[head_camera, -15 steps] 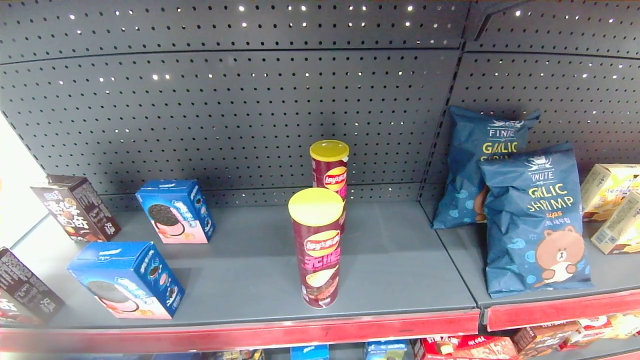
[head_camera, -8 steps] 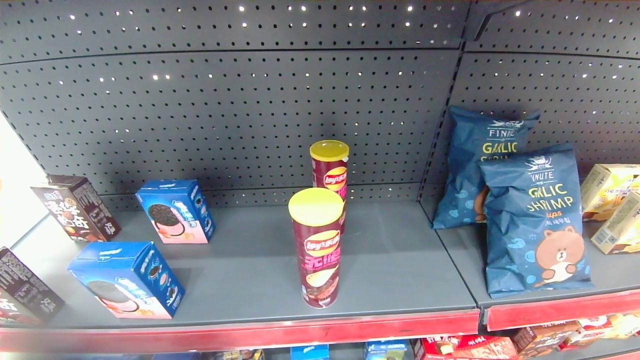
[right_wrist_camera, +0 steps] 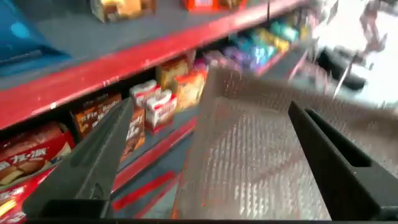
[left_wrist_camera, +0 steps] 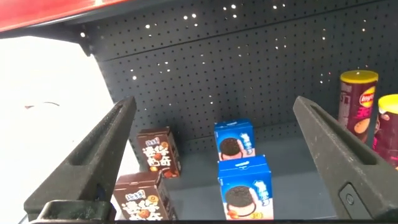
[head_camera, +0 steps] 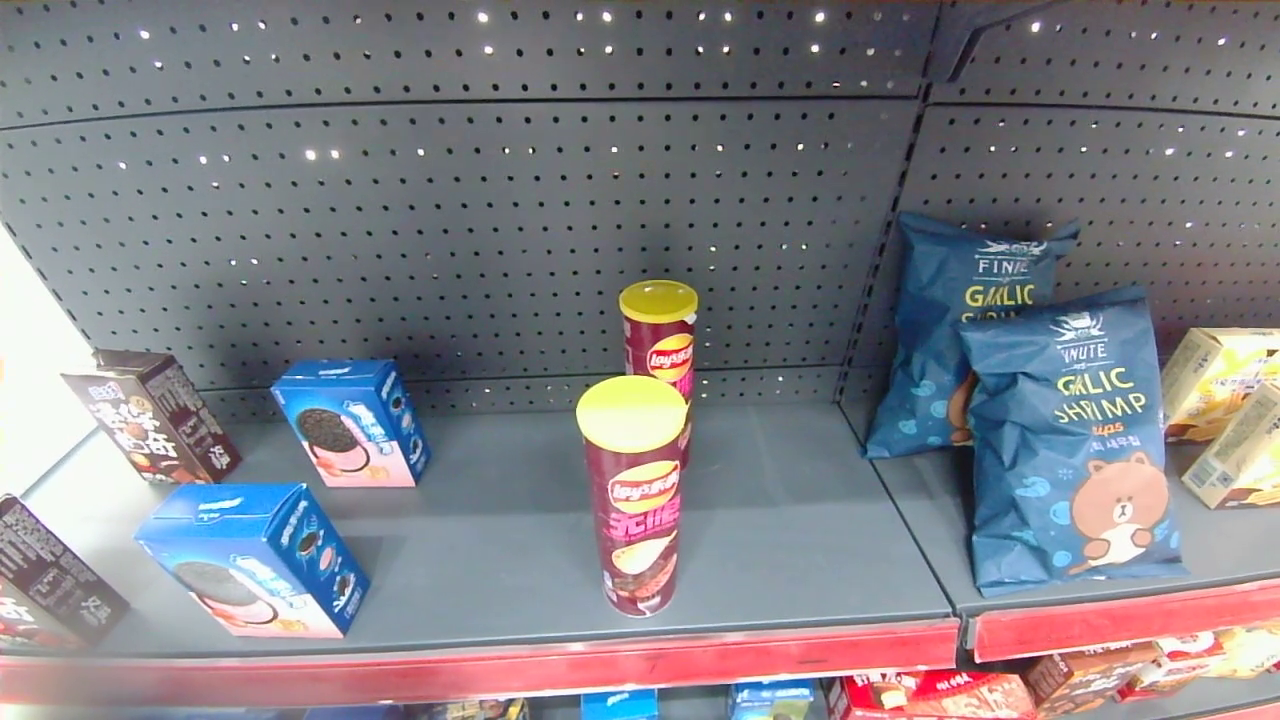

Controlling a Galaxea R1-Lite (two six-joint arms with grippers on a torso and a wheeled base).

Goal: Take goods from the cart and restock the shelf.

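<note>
— Grey metal shelf (head_camera: 480,540), that is what the head camera is facing? What is standing on it?

— Two maroon crisp cans with yellow lids are standing upright near the middle. The front can (head_camera: 634,495) is sitting close to the red edge strip (head_camera: 500,665), and the rear can (head_camera: 660,335) is standing right behind it, by the pegboard back (head_camera: 450,220).

— And to the robot's left?

— Two biscuit boxes are sitting there, apart from each other: the front blue box (head_camera: 255,560) and the rear blue box (head_camera: 352,420). Farther left, the rear brown box (head_camera: 150,415) and the front brown box (head_camera: 50,585) are standing at the shelf's end.

— The other side?

— On the next bay the front blue bag (head_camera: 1070,440) is leaning over the rear blue bag (head_camera: 960,320), partly covering it, and pale yellow boxes (head_camera: 1225,410) are lying just beside them.

— How are the pincers doing?

— The left gripper (left_wrist_camera: 214,102) is hanging before that shelf with its fingers spread wide and nothing between them; the brown and blue boxes are showing through the gap. The right gripper (right_wrist_camera: 211,107) is gaping too, gripping nothing, and it is hovering above the wire mesh of the cart (right_wrist_camera: 267,155).

— Where is the cart sitting?

— It is sitting beside the lower shelves (right_wrist_camera: 93,74), whose red-edged tiers are carrying more packets (right_wrist_camera: 152,102). Whether goods are lying in it, I cannot tell; the mesh is showing too blurred.
</note>
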